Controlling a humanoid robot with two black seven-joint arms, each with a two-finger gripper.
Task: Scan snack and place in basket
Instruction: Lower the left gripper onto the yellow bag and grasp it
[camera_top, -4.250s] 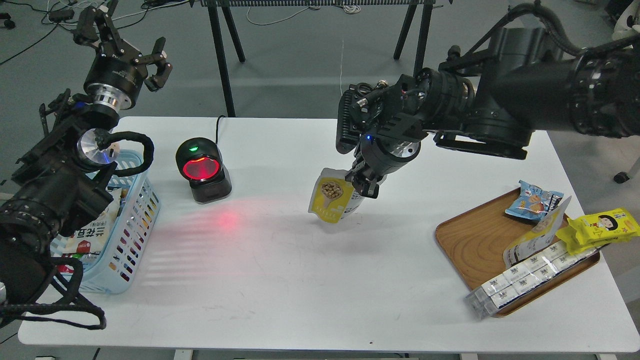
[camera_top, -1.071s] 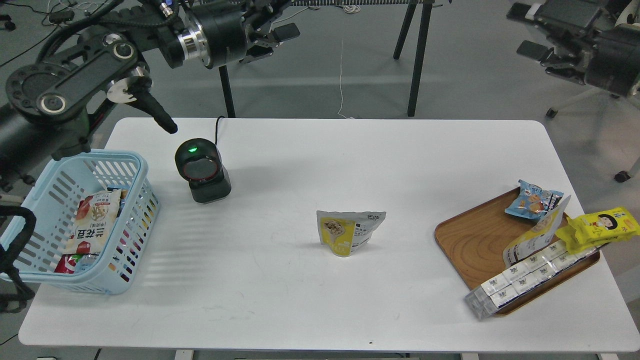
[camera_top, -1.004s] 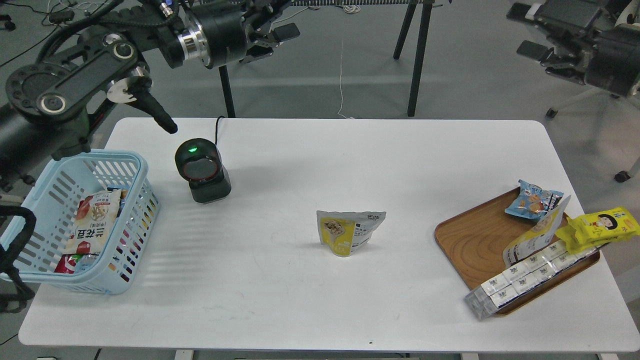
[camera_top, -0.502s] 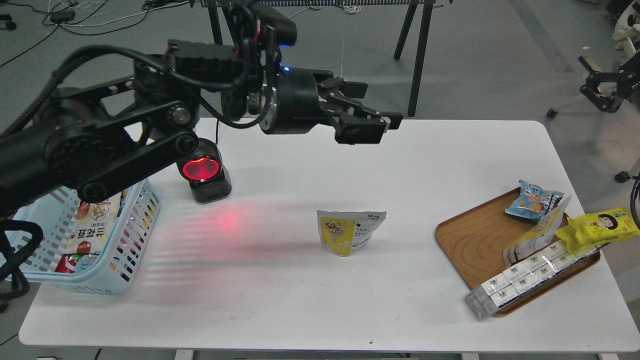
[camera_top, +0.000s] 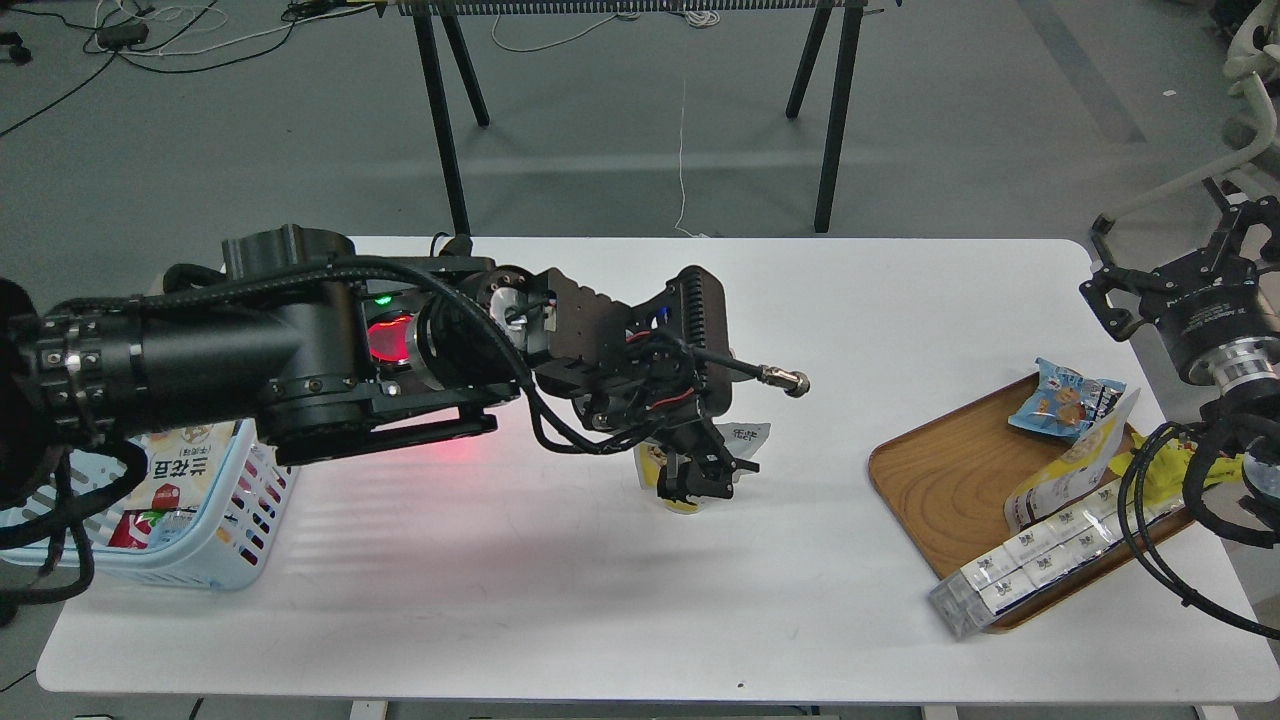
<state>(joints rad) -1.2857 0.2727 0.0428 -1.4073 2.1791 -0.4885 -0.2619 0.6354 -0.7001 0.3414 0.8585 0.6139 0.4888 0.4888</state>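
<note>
**Handover to left arm: pouch reached, not yet lifted**

- At 9 o'clock: basket (camera_top: 262, 500), light blue, holding earlier packets; partly covered by left arm, which half a second ago hung high over table.
- At 10 o'clock: scanner (camera_top: 392, 338), red window glowing, mostly hidden behind arm.
- At centre: left gripper (camera_top: 700, 478), now lowered onto snack (camera_top: 748, 435); fingers wide open, straddling pouch top, grip unconfirmed. Pouch upright on table (camera_top: 560, 600), same spot as a second ago.
- At 3 o'clock: wooden tray (camera_top: 950, 480) with remaining packets.
- At 2 o'clock: right gripper (camera_top: 1160, 270), retracted off table edge, fingers spread wide, empty.
- Judged next: close, lift, carry toward scanner.
</note>
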